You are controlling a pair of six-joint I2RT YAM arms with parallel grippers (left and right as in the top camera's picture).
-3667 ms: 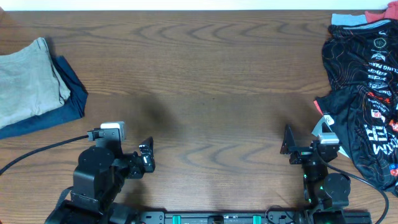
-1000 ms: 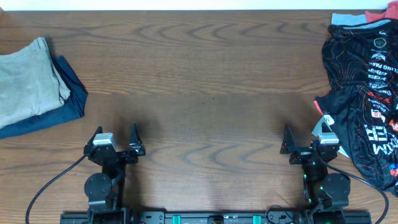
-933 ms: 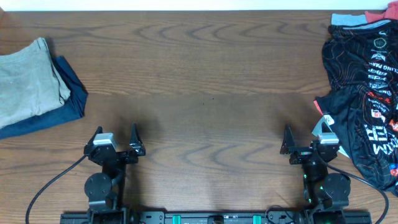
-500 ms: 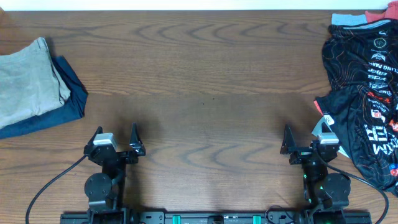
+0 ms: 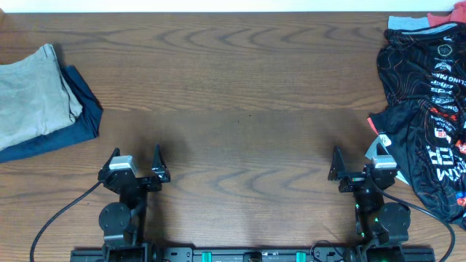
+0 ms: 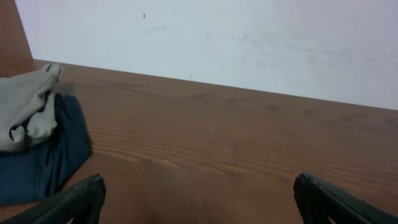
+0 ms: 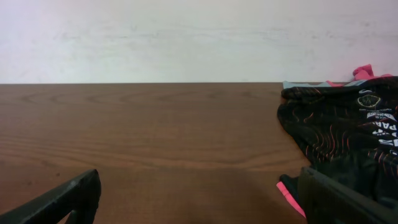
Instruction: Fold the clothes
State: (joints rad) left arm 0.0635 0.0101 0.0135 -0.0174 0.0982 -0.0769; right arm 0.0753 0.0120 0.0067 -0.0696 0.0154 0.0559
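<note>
The khaki-beige shorts [image 5: 29, 94] lie folded at the far left of the table, on top of a dark navy garment [image 5: 76, 120]. They also show in the left wrist view [image 6: 25, 106]. My left gripper [image 5: 135, 164] is open and empty near the table's front edge, well right of and nearer than the shorts. Its fingers frame bare wood in the left wrist view [image 6: 199, 199]. My right gripper [image 5: 357, 164] is open and empty at the front right, and shows the same in the right wrist view [image 7: 199, 199].
A black jersey with red and white print [image 5: 429, 109] is heaped at the right edge, close to my right gripper, and shows in the right wrist view [image 7: 342, 130]. A pale wall [image 6: 249, 43] stands behind the table's far edge.
My left arm has drawn back from a turned, rightward pose to a straight rest pose at the front edge. In the last second nothing has moved.
</note>
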